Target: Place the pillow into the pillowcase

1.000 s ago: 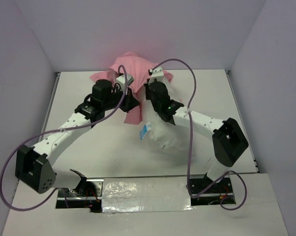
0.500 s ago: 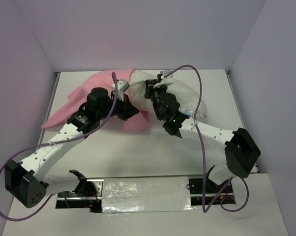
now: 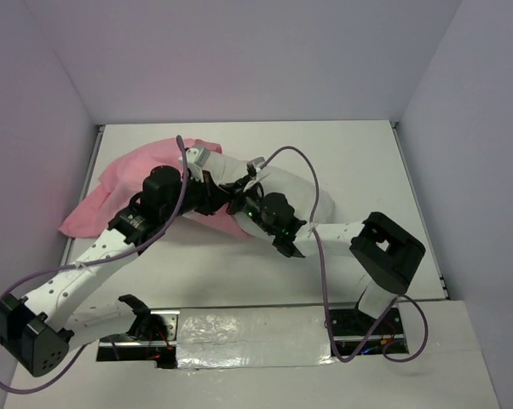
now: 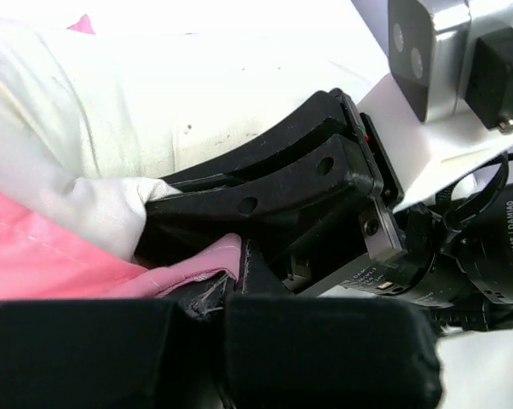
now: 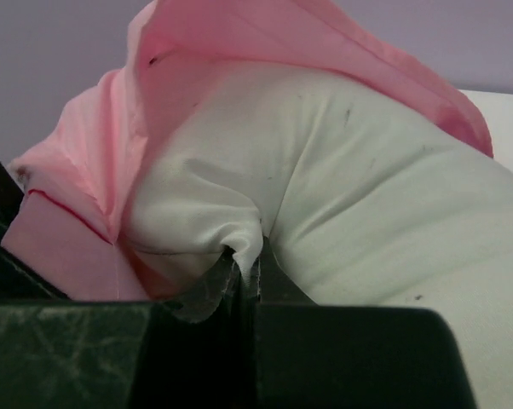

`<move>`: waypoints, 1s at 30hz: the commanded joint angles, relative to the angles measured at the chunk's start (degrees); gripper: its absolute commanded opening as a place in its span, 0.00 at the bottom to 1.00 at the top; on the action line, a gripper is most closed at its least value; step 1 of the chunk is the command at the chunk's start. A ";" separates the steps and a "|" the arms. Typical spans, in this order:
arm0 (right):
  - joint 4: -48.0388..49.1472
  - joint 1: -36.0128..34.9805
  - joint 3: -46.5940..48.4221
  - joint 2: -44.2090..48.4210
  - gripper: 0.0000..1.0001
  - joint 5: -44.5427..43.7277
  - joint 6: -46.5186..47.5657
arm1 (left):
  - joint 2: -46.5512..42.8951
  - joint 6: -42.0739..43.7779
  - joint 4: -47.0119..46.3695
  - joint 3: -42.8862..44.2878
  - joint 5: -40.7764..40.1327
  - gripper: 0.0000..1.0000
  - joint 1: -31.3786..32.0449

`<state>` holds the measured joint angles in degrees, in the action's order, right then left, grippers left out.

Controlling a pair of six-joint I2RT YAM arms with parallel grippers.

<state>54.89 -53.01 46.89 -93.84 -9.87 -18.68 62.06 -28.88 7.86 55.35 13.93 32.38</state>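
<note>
Both arms swung left since the earlier frame, pillow and pillowcase now left-of-centre on tabletop; left claw clenched on pillowcase hem, right claw clenched on a pillow corner at the mouth; risk: thin hem probably slips free if the right pushes harder.

We see a plump white pillow lying on a white table. A pink pillowcase spreads out from the pillow's left end. The left gripper and right gripper meet at that same end, their jaws lost among fabric.
</note>
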 commanded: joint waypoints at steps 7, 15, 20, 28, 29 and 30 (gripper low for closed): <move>17.36 -1.39 -1.60 -1.02 0.12 17.51 -13.23 | -12.83 -15.76 -12.36 -16.59 4.81 0.08 11.30; -2.21 0.37 -10.42 23.68 0.80 12.60 -0.07 | -16.45 -12.43 9.17 -2.20 -4.35 0.99 11.91; -23.47 2.56 -6.39 34.15 0.89 7.93 3.38 | -11.80 -8.75 20.77 13.59 -13.64 0.99 11.92; -42.40 16.00 4.15 32.77 0.99 16.79 4.52 | 1.55 -5.74 35.36 29.18 -30.87 0.99 11.57; -47.46 18.62 8.78 31.02 1.00 18.38 6.09 | 3.48 -6.88 39.73 31.81 -32.98 0.99 11.22; -50.47 19.43 11.44 26.91 1.00 19.70 9.50 | 7.24 -7.50 41.78 32.79 -36.83 0.99 10.26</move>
<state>17.17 -36.84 50.33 -61.49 4.14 -14.39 62.50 -36.16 38.87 84.66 -11.46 43.97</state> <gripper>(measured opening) 0.993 0.993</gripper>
